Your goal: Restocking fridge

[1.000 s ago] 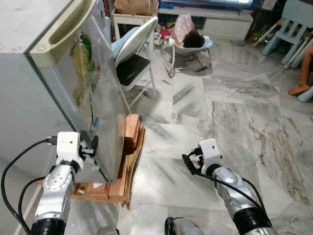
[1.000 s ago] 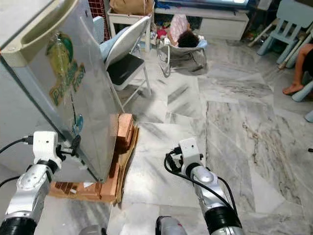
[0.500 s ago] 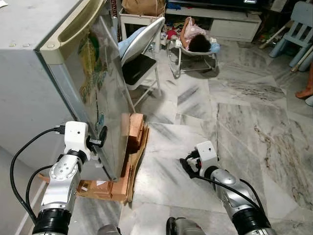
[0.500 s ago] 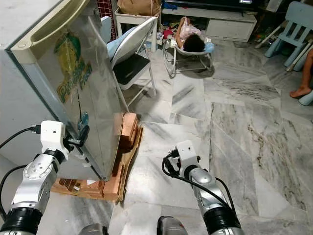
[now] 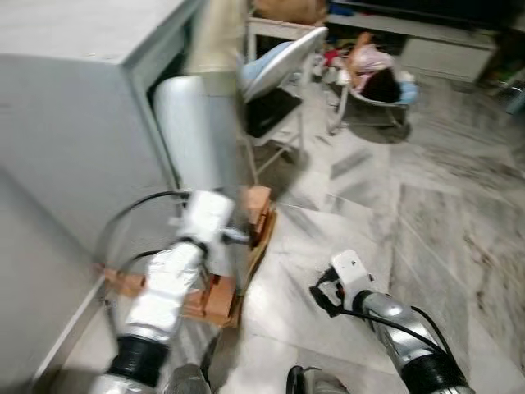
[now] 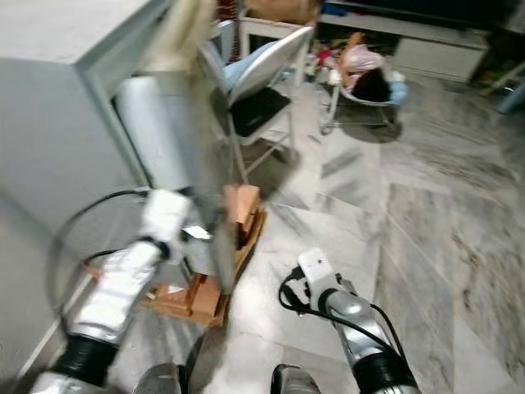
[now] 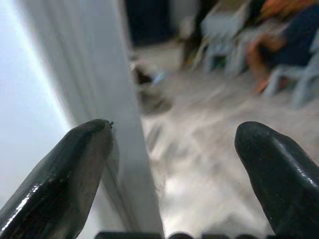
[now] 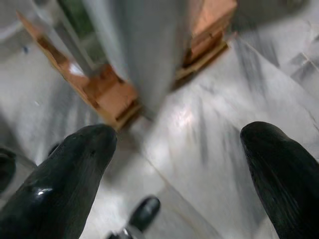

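Observation:
The grey fridge (image 5: 74, 123) stands at the left. Its silver door (image 5: 197, 131) with a cream top handle (image 5: 217, 33) is swung out and shows almost edge-on. My left gripper (image 5: 234, 238) is at the door's lower free edge. In the left wrist view the left gripper (image 7: 174, 149) is open, and the door edge (image 7: 124, 124) runs between its fingers, close to one finger (image 7: 65, 174). My right gripper (image 5: 321, 295) hangs open low over the marble floor, apart from the fridge; through its fingers (image 8: 65, 179) I see floor and bricks. The eye views are blurred.
The fridge rests on orange bricks and boards (image 5: 217, 295). A white folding chair (image 5: 275, 98) stands just beyond the door. Further back are a baby bouncer with a child in it (image 5: 373, 78) and a low white cabinet (image 5: 443, 53). Open marble floor (image 5: 459, 213) lies to the right.
The whole view has swung and blurred, so the camera moved. The door now shows nearly edge-on instead of face-on. My left gripper stays at its edge; the right stays low.

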`<state>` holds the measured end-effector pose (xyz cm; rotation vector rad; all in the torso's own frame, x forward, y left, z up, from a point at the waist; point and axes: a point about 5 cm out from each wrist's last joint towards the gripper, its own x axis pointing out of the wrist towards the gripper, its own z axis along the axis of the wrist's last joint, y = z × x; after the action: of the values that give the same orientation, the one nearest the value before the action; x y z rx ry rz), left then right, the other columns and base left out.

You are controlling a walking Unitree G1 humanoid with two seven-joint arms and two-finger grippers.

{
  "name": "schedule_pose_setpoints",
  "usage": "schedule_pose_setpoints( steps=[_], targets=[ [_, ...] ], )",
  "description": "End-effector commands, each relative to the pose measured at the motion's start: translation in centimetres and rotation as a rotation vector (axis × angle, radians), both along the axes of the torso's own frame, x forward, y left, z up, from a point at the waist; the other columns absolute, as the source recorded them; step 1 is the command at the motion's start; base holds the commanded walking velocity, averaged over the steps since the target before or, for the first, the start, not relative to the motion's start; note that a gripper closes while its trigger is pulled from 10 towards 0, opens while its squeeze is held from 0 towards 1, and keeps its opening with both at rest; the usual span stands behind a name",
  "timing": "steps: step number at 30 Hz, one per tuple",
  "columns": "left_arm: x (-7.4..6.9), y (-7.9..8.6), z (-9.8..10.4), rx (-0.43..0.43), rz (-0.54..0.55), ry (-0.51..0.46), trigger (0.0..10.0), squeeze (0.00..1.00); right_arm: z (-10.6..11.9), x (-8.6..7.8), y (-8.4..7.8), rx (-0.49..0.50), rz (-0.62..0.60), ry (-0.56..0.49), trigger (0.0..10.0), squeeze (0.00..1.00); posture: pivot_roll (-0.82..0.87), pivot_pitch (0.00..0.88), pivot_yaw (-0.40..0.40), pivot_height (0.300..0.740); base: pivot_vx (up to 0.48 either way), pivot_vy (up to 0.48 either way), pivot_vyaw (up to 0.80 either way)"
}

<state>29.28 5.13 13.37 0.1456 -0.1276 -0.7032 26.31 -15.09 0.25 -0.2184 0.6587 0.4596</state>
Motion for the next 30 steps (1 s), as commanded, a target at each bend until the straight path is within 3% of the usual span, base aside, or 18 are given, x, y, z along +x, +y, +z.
schedule_pose_setpoints(
  steps=[1,2,6,10,12,16,18,22,29,30],
  targets=[
    [1.2,2.9,-0.2,0.009,0.118,0.003,10.0,0.0,-0.4,-0.6,-1.2,-0.027,-0.018,0.02,10.0,0.0,-0.03,0.047,-0.012,0.735,0.0,0.0,0.0],
    [1.3,3.2,-0.2,0.012,0.134,0.003,10.0,0.0,-0.4,-0.6,-1.2,-0.028,-0.018,0.021,10.0,0.0,-0.03,0.047,-0.012,0.735,0.0,0.0,0.0],
    [1.7,8.5,-0.7,0.033,0.305,0.025,10.0,0.0,-0.3,-0.6,-1.1,-0.018,-0.026,0.01,10.0,0.0,-0.03,0.058,-0.004,0.735,0.0,0.0,0.0],
    [1.2,10.5,-1.2,0.04,0.361,0.037,10.0,0.0,-0.3,-0.6,-1.1,-0.014,-0.035,0.002,10.0,0.0,-0.03,0.062,-0.002,0.735,0.0,0.0,0.0],
    [0.2,12.2,-2.3,0.044,0.415,0.071,10.0,0.0,0.0,-0.4,-0.9,0.0,-0.059,-0.021,10.0,0.0,-0.02,0.065,-0.003,0.735,0.0,-0.307,0.0],
    [-1.6,13.3,-4.1,0.049,0.481,0.122,10.0,0.0,0.7,0.1,-0.8,-0.042,-0.031,-0.09,10.0,0.0,-0.02,0.07,-0.006,0.735,0.0,-0.377,0.0],
    [-1.8,13.4,-4.2,0.044,0.489,0.13,10.0,0.0,0.8,0.1,-0.7,-0.047,-0.025,-0.102,10.0,0.0,-0.02,0.07,-0.006,0.735,0.0,-0.424,0.0],
    [-4.1,13.9,-6.0,0.049,0.505,0.187,10.0,0.0,1.6,0.6,0.5,0.009,-0.016,-0.142,10.0,0.0,-0.02,0.075,-0.017,0.735,0.0,-0.429,0.0],
    [-5.0,15.7,-6.5,0.057,0.565,0.212,10.0,0.0,3.1,1.5,1.2,0.043,-0.016,-0.261,10.0,0.0,-0.01,0.075,-0.017,0.735,0.162,-0.4,0.0],
    [-5.0,15.8,-6.4,0.063,0.57,0.207,10.0,0.0,3.7,1.7,1.3,0.026,0.013,-0.323,10.0,0.0,-0.01,0.073,-0.016,0.735,0.319,-0.356,0.0]
  ],
)
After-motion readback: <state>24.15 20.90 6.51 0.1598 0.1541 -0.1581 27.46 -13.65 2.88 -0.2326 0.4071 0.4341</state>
